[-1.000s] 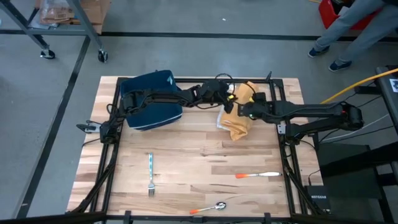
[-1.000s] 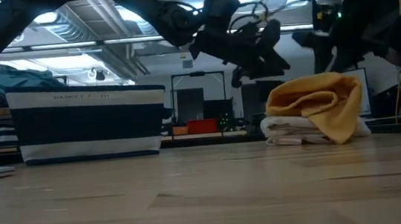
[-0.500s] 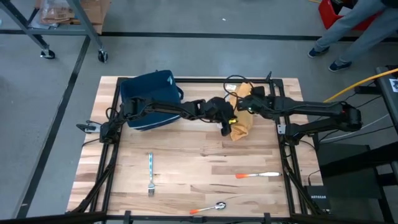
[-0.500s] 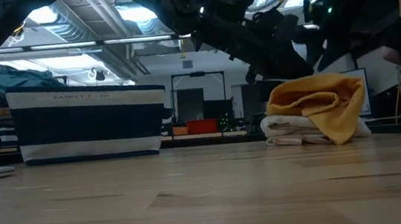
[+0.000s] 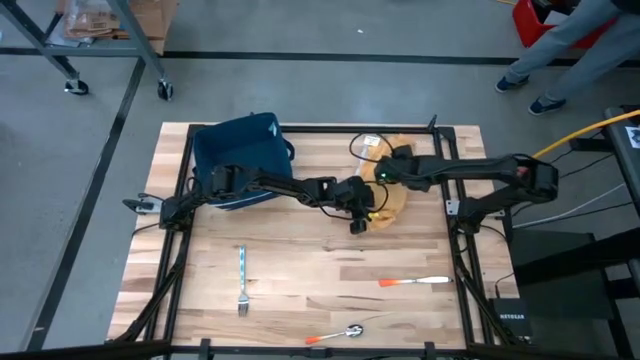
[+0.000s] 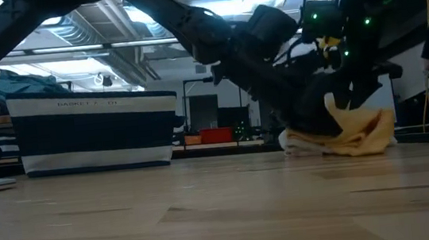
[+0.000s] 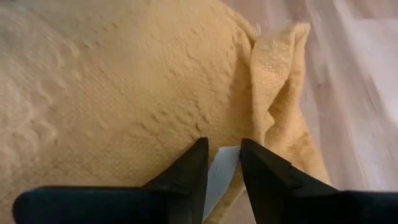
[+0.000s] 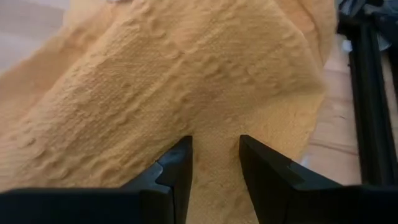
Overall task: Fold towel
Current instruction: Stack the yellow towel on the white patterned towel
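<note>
You have both claws down on the crumpled towel [image 5: 385,203] at the table's [image 5: 300,270] far right, left claw [image 7: 221,163] and right claw [image 8: 215,163] parted over cloth, seemingly hunting edges.

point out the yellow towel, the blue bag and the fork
yellow towel [image 5: 392,204]: high view, bare cloth at its right side, beside the grippers.
blue bag [image 5: 243,140]: high view, middle of its top.
fork [image 5: 242,278]: high view, mid-handle.

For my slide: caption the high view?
Both grippers, left and right, open over the yellow towel on the table.
</note>
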Tool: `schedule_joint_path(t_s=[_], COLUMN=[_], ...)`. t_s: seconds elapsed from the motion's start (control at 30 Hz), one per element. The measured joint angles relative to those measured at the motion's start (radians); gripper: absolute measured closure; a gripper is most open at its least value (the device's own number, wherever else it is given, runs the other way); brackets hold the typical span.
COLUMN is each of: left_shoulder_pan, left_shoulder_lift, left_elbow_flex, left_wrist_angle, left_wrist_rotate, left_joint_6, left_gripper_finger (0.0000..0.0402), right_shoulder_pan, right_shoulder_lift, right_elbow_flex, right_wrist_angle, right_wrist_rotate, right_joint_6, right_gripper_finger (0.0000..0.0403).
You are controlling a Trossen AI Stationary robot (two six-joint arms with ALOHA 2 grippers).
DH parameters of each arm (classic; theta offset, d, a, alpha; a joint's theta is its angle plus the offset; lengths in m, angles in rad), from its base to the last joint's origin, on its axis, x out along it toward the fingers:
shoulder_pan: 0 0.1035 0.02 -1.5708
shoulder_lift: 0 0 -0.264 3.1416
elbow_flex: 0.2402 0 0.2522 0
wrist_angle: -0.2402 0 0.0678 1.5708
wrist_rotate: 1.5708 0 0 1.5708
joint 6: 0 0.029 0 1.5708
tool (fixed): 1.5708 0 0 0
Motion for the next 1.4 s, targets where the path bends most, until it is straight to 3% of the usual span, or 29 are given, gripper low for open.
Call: schedule_joint_path(t_s=[0.27, 0.6, 1.03, 1.4], left_shoulder_pan=[0.000, -0.020, -0.107, -0.163], left_shoulder_lift=[0.010, -0.011, -0.096, -0.034], left_elbow_flex=[0.000, 0.000, 0.000, 0.001], left_wrist_angle=[0.007, -0.007, 0.030, 0.038], left_wrist_rotate=[0.000, -0.001, 0.001, -0.031], left_joint_6=[-0.001, -0.007, -0.002, 0.182], left_gripper_finger=[0.0314, 0.0314, 0.0314, 0.0314], right_shoulder_pan=[-0.006, -0.005, -0.005, -0.080], right_shoulder_lift=[0.105, 0.054, 0.011, 0.025], right_elbow_flex=[0.002, 0.069, 0.149, 0.149], right_wrist_angle=[0.032, -0.022, -0.033, -0.034], right_wrist_rotate=[-0.019, -0.029, 0.054, 0.055], right_joint_6=[0.000, -0.004, -0.082, -0.084], right_gripper_finger=[0.0268, 0.0268, 0.0268, 0.0268])
